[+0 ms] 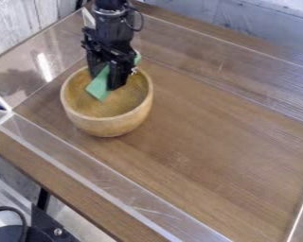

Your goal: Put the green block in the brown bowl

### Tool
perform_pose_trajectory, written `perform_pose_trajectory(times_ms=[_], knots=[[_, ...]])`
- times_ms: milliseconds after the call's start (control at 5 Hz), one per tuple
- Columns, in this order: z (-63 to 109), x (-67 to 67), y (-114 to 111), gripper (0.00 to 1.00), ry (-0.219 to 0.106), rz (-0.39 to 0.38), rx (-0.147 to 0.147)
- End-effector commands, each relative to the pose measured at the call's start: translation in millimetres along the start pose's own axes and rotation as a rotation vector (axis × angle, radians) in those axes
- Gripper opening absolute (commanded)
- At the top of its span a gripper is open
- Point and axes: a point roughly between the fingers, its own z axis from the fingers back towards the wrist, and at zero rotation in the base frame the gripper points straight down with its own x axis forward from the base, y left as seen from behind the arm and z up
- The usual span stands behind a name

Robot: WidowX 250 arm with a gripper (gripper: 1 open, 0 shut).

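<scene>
The brown bowl (106, 115) sits at the left of the wooden table, round and thick-walled. The green block (99, 83) hangs tilted over the bowl's far inner side, its lower end down inside the rim. My black gripper (107, 68) points straight down above the bowl and is shut on the block's middle. Whether the block's lower tip touches the bowl's wall cannot be told.
The wooden tabletop (204, 132) is enclosed by low clear plastic walls (65, 189) along its edges. A pale plank wall (242, 14) runs behind. Dark cables and a stand (22, 222) lie below the front left corner.
</scene>
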Motion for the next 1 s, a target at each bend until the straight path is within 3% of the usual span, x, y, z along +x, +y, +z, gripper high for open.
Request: perform_pose_trajectory(times_ms=[0, 800], knots=[[8.5, 3.2, 6.5, 0.00, -0.030, 0.012, 0.015], [8.4, 4.2, 4.8, 0.00, -0.028, 0.012, 0.010]])
